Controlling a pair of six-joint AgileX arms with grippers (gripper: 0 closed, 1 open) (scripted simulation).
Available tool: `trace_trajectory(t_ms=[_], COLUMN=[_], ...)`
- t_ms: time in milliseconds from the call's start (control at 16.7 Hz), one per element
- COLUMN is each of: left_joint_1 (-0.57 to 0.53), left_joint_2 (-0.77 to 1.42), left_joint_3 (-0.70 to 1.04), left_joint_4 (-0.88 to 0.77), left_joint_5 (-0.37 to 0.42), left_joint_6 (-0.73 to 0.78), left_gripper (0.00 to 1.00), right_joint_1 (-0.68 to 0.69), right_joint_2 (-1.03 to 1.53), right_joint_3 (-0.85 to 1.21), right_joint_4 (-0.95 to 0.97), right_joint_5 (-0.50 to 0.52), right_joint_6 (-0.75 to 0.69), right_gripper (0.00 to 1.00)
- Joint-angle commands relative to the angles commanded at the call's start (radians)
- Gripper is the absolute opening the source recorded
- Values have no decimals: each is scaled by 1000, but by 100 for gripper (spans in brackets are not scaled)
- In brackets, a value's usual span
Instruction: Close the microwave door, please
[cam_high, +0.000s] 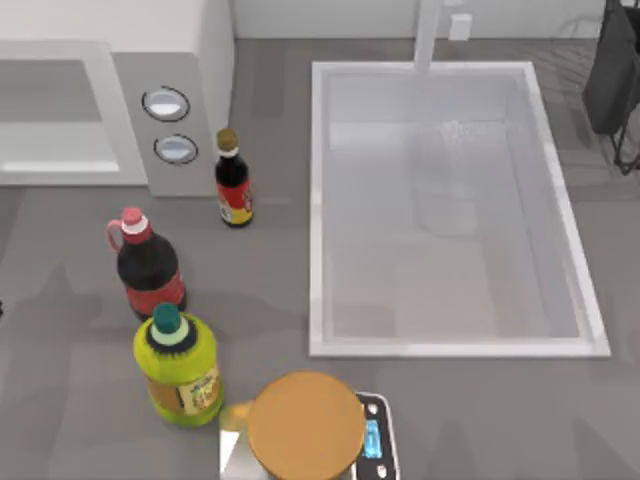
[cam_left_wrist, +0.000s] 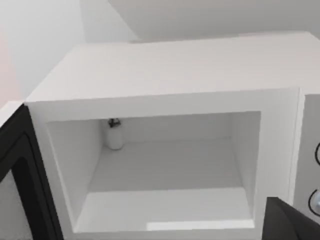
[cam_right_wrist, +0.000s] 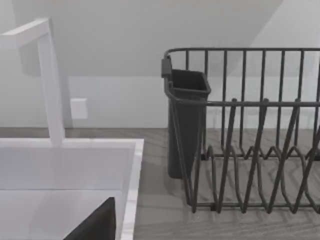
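The microwave (cam_high: 215, 60) stands at the table's back left, with a grey panel of two round dials (cam_high: 170, 125). Its white cavity (cam_left_wrist: 165, 170) gapes open in the left wrist view, with a small white dark-topped thing in the back left corner. The microwave door (cam_left_wrist: 20, 185) is swung out beside the opening, showing its dark inner face. A dark part of my left gripper (cam_left_wrist: 290, 220) shows in front of the microwave's dial side. My right gripper (cam_right_wrist: 95, 225) shows as a dark tip over the sink's corner, far from the microwave.
Three bottles stand before the microwave: a soy sauce bottle (cam_high: 233, 180), a dark red-capped one (cam_high: 148, 265), a yellow-green one (cam_high: 180, 365). An orange round lid (cam_high: 305, 425) sits on a scale (cam_high: 378, 435). The white sink (cam_high: 318, 200) fills the middle, and a black dish rack (cam_right_wrist: 250, 135) stands back right.
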Motion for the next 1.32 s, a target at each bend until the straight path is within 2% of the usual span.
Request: trace_trajectory(t_ms=[240,900,1140,1320], left_joint_1=[202,912,1072,1114], left_joint_2=[267,1254,1469,1520], left_joint_3=[208,898,1044,1080], left_joint_4=[-118,-513,-598,-619], left_joint_5=[137,623,735,764], left_joint_6=[158,702,821,852], left_gripper=[0,0,0,0], right_joint_1=[0,0,0,0], right_joint_2=[0,0,0,0], right_joint_3=[0,0,0,0], right_joint_4=[0,0,0,0], right_joint_5=[0,0,0,0], right_joint_6=[0,0,0,0], right_gripper=[100,100,100,100])
